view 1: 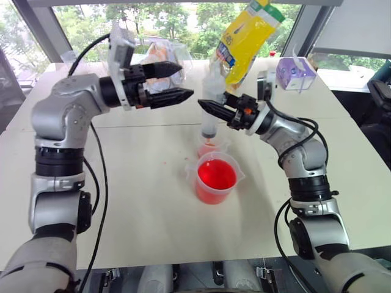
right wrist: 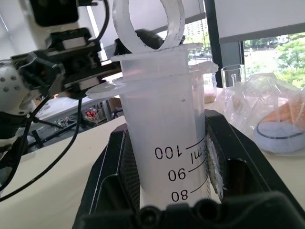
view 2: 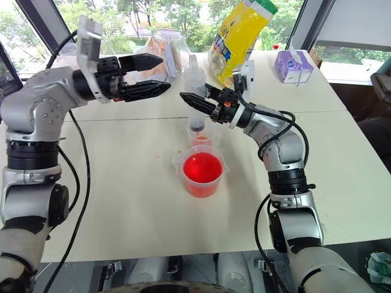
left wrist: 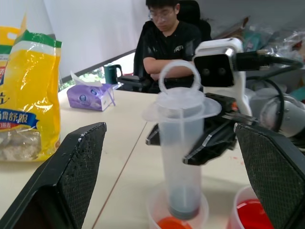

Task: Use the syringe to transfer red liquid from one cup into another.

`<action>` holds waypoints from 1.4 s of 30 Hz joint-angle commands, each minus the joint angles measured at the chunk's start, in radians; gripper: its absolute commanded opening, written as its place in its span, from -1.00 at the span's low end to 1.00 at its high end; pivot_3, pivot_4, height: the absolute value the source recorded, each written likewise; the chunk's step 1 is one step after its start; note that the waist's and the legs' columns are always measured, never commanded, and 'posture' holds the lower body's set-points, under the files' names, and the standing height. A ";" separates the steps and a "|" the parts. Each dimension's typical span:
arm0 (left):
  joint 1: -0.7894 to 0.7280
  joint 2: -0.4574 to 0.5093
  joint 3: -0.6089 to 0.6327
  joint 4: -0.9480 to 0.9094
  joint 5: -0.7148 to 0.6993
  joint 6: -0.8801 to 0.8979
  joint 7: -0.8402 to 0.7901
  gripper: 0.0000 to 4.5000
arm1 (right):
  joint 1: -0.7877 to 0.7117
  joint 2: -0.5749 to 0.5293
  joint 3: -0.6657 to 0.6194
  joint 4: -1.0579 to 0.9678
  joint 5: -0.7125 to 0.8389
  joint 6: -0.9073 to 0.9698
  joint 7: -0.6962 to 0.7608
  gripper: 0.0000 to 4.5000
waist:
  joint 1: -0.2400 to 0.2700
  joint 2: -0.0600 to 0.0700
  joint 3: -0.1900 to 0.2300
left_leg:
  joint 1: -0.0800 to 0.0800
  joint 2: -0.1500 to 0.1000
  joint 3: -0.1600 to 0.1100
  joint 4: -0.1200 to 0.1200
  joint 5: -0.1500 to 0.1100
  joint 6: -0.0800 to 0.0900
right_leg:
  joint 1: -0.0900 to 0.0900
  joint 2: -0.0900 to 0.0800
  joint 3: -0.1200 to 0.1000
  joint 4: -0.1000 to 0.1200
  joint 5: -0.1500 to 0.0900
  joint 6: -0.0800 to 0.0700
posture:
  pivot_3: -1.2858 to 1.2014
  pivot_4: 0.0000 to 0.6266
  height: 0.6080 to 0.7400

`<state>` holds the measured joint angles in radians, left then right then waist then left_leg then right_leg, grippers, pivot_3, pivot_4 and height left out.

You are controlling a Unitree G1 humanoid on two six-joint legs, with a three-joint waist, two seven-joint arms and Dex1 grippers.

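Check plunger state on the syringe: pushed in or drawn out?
Pushed in. The plunger's ring sits right on top of the syringe barrel, which looks empty and stands upright, tip in the small cup.

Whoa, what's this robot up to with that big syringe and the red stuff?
It is moving red liquid between cups. The right gripper is clamped on the syringe barrel, holding it upright with its tip in the small cup, where a little red shows. The plunger is pushed down. The left gripper hangs open beside the syringe's top, touching nothing. The larger beaker stands just in front, holding plenty of red liquid.
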<state>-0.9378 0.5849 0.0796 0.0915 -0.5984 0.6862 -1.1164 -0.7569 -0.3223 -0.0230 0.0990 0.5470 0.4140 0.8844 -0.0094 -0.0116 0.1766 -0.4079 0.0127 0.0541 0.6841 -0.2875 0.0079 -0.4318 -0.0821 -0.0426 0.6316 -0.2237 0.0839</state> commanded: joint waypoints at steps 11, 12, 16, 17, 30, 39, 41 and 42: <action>0.192 0.033 0.046 -0.219 -0.074 0.048 0.075 0.97 | -0.396 -0.192 -0.198 0.021 0.059 0.742 -0.534 -0.35 | -0.002 0.002 0.001 | -0.001 0.002 0.000 -0.001 0.000 -0.001 | -0.003 0.000 0.001 0.001 0.001 -0.001 | 0.03 -0.52 1.00; 0.207 0.032 0.044 -0.232 -0.077 0.049 0.079 0.97 | -0.415 -0.230 -0.191 0.041 0.052 0.834 -0.547 -0.35 | 0.000 0.001 0.001 | -0.001 0.002 0.000 -0.001 0.000 -0.001 | -0.002 0.000 0.001 0.000 0.001 -0.001 | 0.03 -0.52 1.00; 0.250 0.031 0.039 -0.270 -0.097 0.064 0.099 0.97 | -0.393 -0.367 -0.101 0.063 0.034 1.058 -0.510 -0.35 | -0.002 0.001 0.001 | -0.001 -0.001 0.000 -0.001 0.000 0.001 | -0.001 -0.002 0.001 -0.002 0.000 -0.001 | 0.03 -0.52 1.00; 0.258 0.030 0.039 -0.280 -0.104 0.067 0.102 0.97 | -0.371 -0.389 -0.087 0.065 0.035 1.095 -0.500 -0.35 | -0.002 0.001 0.001 | -0.001 -0.001 0.001 -0.001 -0.001 0.001 | -0.001 -0.003 0.001 -0.002 0.000 -0.001 | 0.03 -0.52 1.00; 0.297 0.035 0.022 -0.339 -0.146 0.103 0.129 0.97 | -0.069 -0.416 -0.026 0.148 -0.055 1.064 -0.459 -0.35 | -0.004 0.001 0.001 | -0.001 0.000 0.001 -0.001 -0.001 0.002 | -0.001 0.001 0.001 -0.002 0.001 0.000 | 0.03 -0.52 1.00; 0.323 0.048 0.020 -0.402 -0.192 0.155 0.146 1.00 | -0.040 -0.413 -0.028 0.119 -0.072 1.024 -0.417 0.98 | -0.004 0.001 0.001 | 0.000 0.000 0.001 -0.001 -0.001 0.002 | -0.001 0.001 0.001 -0.002 0.001 0.000 | 0.03 -0.52 1.00; 0.332 0.057 0.022 -0.415 -0.202 0.166 0.150 1.00 | -0.021 -0.461 -0.009 0.035 -0.056 1.008 -0.367 0.98 | -0.002 0.001 0.001 | -0.001 0.000 0.001 -0.001 -0.001 0.002 | -0.001 0.001 0.001 -0.002 0.001 0.000 | 0.03 -0.52 1.00; 0.338 0.063 0.026 -0.423 -0.207 0.172 0.152 1.00 | -0.010 -0.491 -0.003 -0.019 -0.041 1.003 -0.336 0.98 | -0.001 0.001 0.001 | -0.001 0.000 0.001 -0.001 -0.001 0.002 | -0.001 0.001 0.001 -0.002 0.001 0.000 | 0.03 -0.52 1.00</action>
<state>-0.5991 0.6300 0.0909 -0.2958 -0.7813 0.8499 -0.9690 -0.7582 -0.7640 -0.0131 0.1772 0.4852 1.4359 0.5030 -0.0100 -0.0102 0.1774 -0.4088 0.0127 0.0548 0.6833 -0.2888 0.0101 -0.4327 -0.0811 -0.0416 0.6296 -0.2230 0.0838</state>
